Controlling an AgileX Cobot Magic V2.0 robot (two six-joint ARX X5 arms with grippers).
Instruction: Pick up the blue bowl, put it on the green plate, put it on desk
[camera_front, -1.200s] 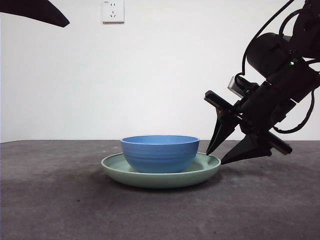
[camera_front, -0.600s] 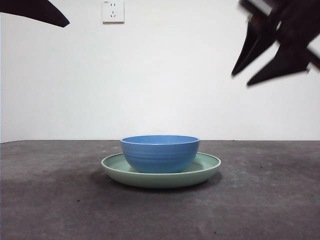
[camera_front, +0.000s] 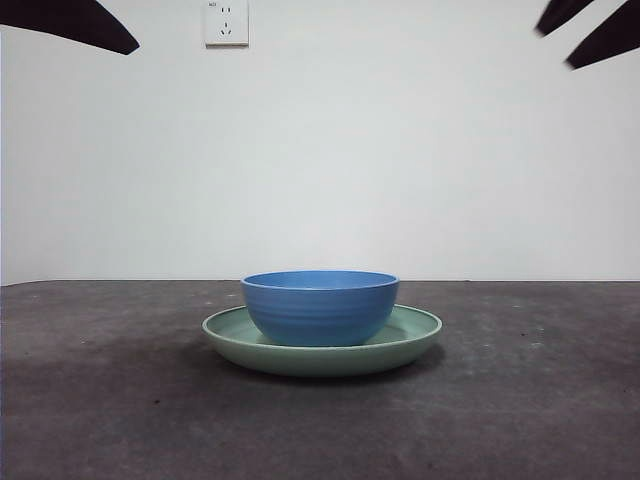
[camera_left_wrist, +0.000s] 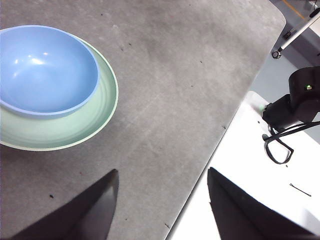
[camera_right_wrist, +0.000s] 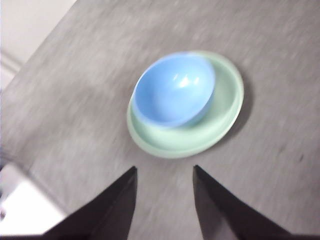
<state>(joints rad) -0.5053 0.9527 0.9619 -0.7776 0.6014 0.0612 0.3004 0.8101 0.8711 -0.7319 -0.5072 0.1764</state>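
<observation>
The bowl (camera_front: 320, 306) sits upright inside the plate (camera_front: 322, 342), which lies flat on the desk (camera_front: 100, 400), both well below and clear of either set of fingers. The right gripper (camera_right_wrist: 164, 200) hangs high above the pair with its fingers (camera_right_wrist: 116, 205) spread apart and nothing between them, showing only as two black tips at the upper corner in the front view. The left gripper (camera_left_wrist: 162, 200) waits off to the side, its fingers (camera_left_wrist: 100, 205) also apart and empty, the bowl and plate lying beyond them.
</observation>
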